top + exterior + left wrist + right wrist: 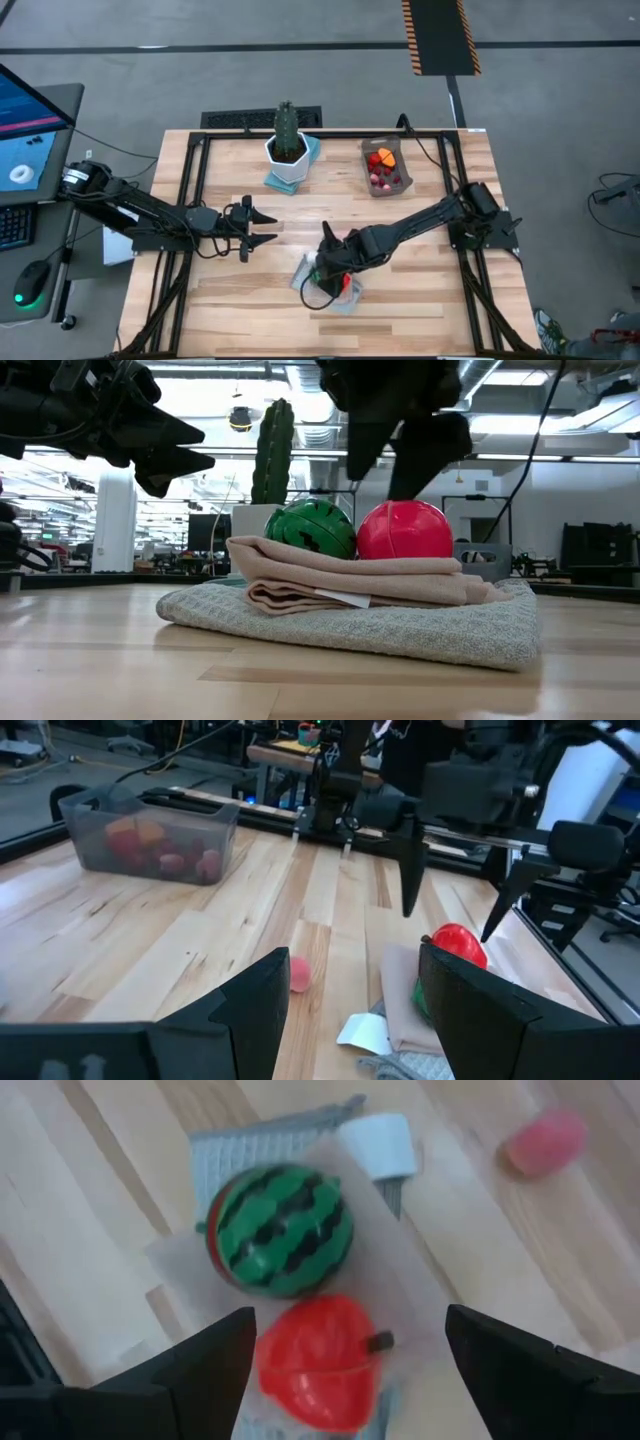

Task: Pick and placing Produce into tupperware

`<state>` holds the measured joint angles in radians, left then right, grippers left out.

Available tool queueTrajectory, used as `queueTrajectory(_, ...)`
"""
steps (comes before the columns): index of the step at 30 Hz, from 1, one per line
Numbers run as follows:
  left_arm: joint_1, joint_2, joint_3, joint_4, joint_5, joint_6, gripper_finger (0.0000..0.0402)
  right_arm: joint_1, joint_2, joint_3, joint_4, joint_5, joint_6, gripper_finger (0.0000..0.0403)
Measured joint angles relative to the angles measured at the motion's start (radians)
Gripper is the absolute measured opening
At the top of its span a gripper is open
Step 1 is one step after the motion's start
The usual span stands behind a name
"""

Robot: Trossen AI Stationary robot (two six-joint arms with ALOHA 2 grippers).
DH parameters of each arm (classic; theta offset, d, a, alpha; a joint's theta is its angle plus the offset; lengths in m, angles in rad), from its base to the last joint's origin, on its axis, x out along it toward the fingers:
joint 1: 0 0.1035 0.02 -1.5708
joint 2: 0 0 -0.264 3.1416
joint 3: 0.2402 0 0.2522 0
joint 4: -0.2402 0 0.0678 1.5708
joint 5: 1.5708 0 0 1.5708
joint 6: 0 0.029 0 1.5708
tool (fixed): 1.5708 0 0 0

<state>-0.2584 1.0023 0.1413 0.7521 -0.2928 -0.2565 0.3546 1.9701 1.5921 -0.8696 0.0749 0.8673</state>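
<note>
Right end effector [345, 1370] gapes empty above red fruit [318, 1360] on cloth [400, 622], straddling for pickup; left end effector [262, 226] idles open.

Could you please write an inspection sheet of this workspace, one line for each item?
Surface: pale wooden table inside a dark metal frame.
Job's things: translucent grey plastic tub at the far right side, holding orange and red pieces; green striped watermelon ball and red round fruit side by side on the folded cloths; small pink berry loose on the wood.
Clutter: folded beige cloth over grey cloth; green cactus in a white pot.
Grippers: right gripper open, above the red fruit; left gripper open, waiting on the left, holding nothing.
Cables: black cable looped near the cloths.
Surroundings: laptop and mouse left of the table.
</note>
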Motion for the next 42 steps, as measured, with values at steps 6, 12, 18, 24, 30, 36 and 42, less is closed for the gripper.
queueTrajectory(6,0.000,0.000,0.000,0.000,0.000,0.000,0.0213,0.029,0.000,0.000,-0.079,-0.037,0.068,0.0352)
queueTrajectory(12,0.000,0.000,0.000,0.001,0.001,0.000,0.0213,0.043,0.000,0.000,-0.057,-0.035,0.088,0.0352)
queueTrajectory(18,0.000,0.000,0.000,0.001,0.001,0.000,0.0213,0.058,0.035,0.000,-0.036,-0.060,0.096,0.0353)
queueTrajectory(24,0.000,0.000,0.000,-0.001,0.001,0.000,0.0213,0.058,0.067,-0.004,-0.014,-0.072,0.071,0.0353)
queueTrajectory(30,0.000,0.000,0.000,-0.004,0.002,0.000,0.0213,0.058,0.102,-0.001,0.039,-0.088,0.052,0.0353)
queueTrajectory(36,0.000,0.000,-0.001,0.001,0.002,0.000,0.0213,0.057,0.123,0.001,0.057,-0.096,0.050,0.0353)
queueTrajectory(42,0.000,0.000,-0.001,-0.002,0.002,0.000,0.0213,0.053,0.131,-0.001,0.052,-0.101,0.050,0.0344)
